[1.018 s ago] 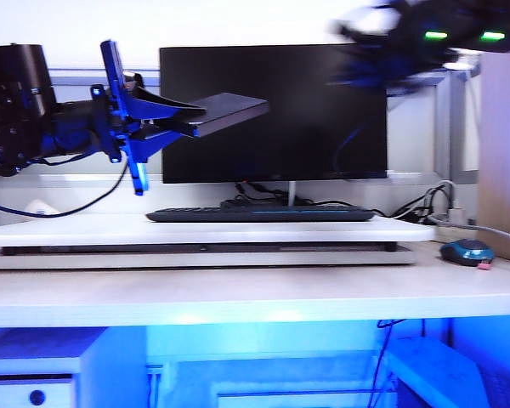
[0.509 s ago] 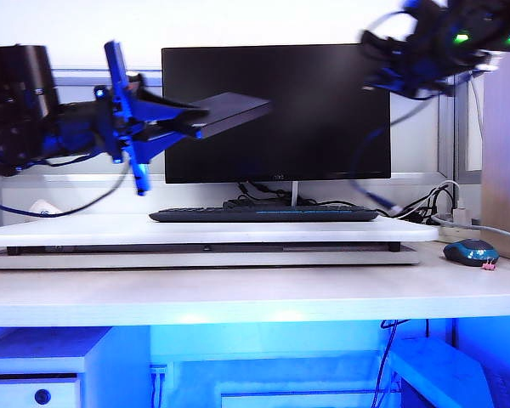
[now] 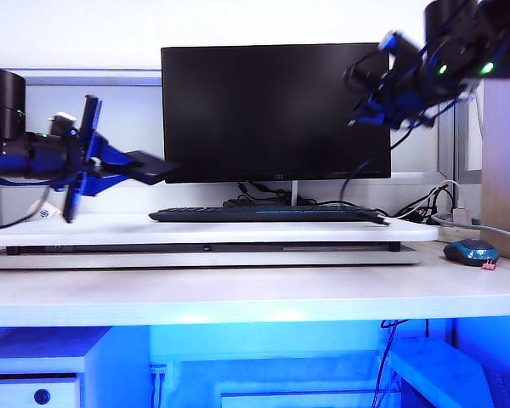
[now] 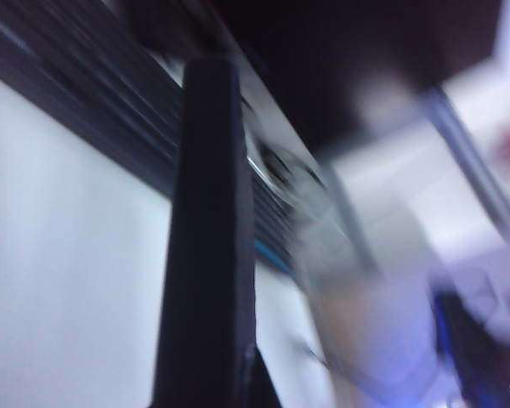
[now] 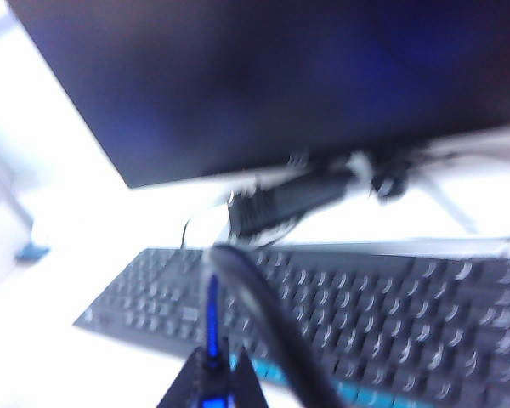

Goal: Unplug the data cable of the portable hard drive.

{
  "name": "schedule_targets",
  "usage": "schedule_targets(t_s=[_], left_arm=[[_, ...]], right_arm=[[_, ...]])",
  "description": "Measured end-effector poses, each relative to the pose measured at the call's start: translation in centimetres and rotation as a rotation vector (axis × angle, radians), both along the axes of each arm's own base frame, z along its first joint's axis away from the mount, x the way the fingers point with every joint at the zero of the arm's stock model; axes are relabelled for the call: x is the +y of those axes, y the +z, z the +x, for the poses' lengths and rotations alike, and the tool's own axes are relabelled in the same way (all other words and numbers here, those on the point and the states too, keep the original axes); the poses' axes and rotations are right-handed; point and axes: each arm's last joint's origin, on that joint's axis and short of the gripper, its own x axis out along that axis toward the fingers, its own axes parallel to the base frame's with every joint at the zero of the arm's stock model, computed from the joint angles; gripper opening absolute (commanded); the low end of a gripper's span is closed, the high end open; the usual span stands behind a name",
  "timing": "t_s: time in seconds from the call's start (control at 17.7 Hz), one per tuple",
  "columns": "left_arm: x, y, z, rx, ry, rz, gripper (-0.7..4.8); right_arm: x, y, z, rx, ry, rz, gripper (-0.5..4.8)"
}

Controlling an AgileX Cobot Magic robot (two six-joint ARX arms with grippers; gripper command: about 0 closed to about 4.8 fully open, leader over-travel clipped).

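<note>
Left gripper [image 3: 110,166] clamped on the portable hard drive [image 3: 144,167], low over the desk's left; right gripper [image 3: 376,89] pinched shut on the data cable [image 3: 357,174], high before the monitor [image 3: 272,110].

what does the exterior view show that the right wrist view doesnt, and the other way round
Only the exterior view shows the left gripper shut on the portable hard drive above the left of the desk, the right gripper raised at upper right, the mouse, and the data cable hanging down to the keyboard's right end.

Only the right wrist view shows the keys up close and the cable held at the shut right gripper.

Both show the monitor, the keyboard and the data cable.
</note>
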Motion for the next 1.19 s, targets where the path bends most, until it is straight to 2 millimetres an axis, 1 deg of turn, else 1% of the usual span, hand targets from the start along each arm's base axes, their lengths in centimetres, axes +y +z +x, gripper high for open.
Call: schedule_targets(t_s=[0.06, 0.11, 0.17, 0.23, 0.28, 0.34, 0.4, 0.45, 0.51, 0.57, 0.62, 0.68, 0.73, 0.79, 0.85, 0.9, 0.96, 1.13, 1.19], left_arm=[[1.1, 0.2, 0.7, 0.034, 0.082, 0.020, -0.06], [1.6, 0.2, 1.4, 0.057, 0.127, 0.040, -0.06], [2.2, 0.1, 2.4, 0.087, 0.153, 0.054, -0.06], [2.4, -0.3, 3.1, 0.129, 0.162, 0.062, -0.06], [2.4, -0.2, 3.8, 0.145, 0.160, 0.066, -0.06], [2.3, -0.1, 4.1, 0.146, 0.157, 0.066, 0.04], [2.2, -0.3, 4.2, 0.150, 0.156, 0.067, 1.25], [2.1, -0.4, 4.2, 0.148, 0.155, 0.071, 2.10], [2.1, -0.4, 4.2, 0.148, 0.154, 0.073, 2.47], [2.2, -0.4, 4.2, 0.147, 0.154, 0.077, 2.50], [2.2, -0.4, 4.3, 0.146, 0.154, 0.078, 2.54], [2.2, -0.4, 4.3, 0.146, 0.154, 0.079, 3.12], [2.2, -0.4, 4.3, 0.146, 0.154, 0.078, 4.49], [2.2, -0.4, 4.3, 0.152, 0.155, 0.070, 4.79], [2.2, -0.3, 4.3, 0.161, 0.152, 0.048, 4.79], [2.1, -0.3, 4.3, 0.178, 0.133, 0.029, 4.79], [2.0, -0.3, 4.2, 0.192, 0.093, 0.009, 4.79], [1.8, -0.4, 4.0, 0.284, 0.007, -0.095, 4.79], [1.7, -0.5, 3.9, 0.327, -0.016, -0.143, 4.79]], right_arm=[[0.1, -1.2, 0.8, 0.022, 0.002, -0.003, -0.07], [0.1, -2.2, 1.6, 0.037, -0.002, -0.004, -0.07], [0.1, -3.3, 2.5, 0.060, -0.007, -0.007, -0.07], [0.1, -3.9, 3.6, 0.069, -0.008, -0.008, -0.06], [0.3, -4.2, 4.7, 0.073, -0.008, -0.009, 0.28], [0.4, -4.2, 5.4, 0.077, -0.010, -0.010, 1.26], [0.4, -4.2, 5.9, 0.086, -0.013, -0.012, 2.04], [0.3, -4.0, 6.2, 0.090, -0.070, -0.015, 2.05], [0.3, -4.0, 6.2, 0.089, -0.085, -0.017, 2.27], [0.2, -4.0, 6.2, 0.090, -0.089, -0.019, 2.57], [0.1, -4.1, 6.2, 0.094, -0.094, -0.018, 3.12], [0.1, -4.1, 6.2, 0.106, -0.095, -0.010, 3.36], [0.1, -4.2, 6.2, 0.126, -0.097, 0.018, 3.38], [0.1, -4.2, 6.2, 0.149, -0.095, 0.062, 3.39], [0.1, -4.2, 6.2, 0.170, -0.084, 0.101, 3.58], [0.1, -4.2, 6.2, 0.186, -0.067, 0.132, 4.43], [0.2, -4.2, 6.2, 0.206, -0.052, 0.173, 4.79], [0.1, -4.0, 6.2, 0.250, -0.059, 0.268, 4.79], [0.0, -3.6, 6.3, 0.284, -0.067, 0.287, 4.79]])
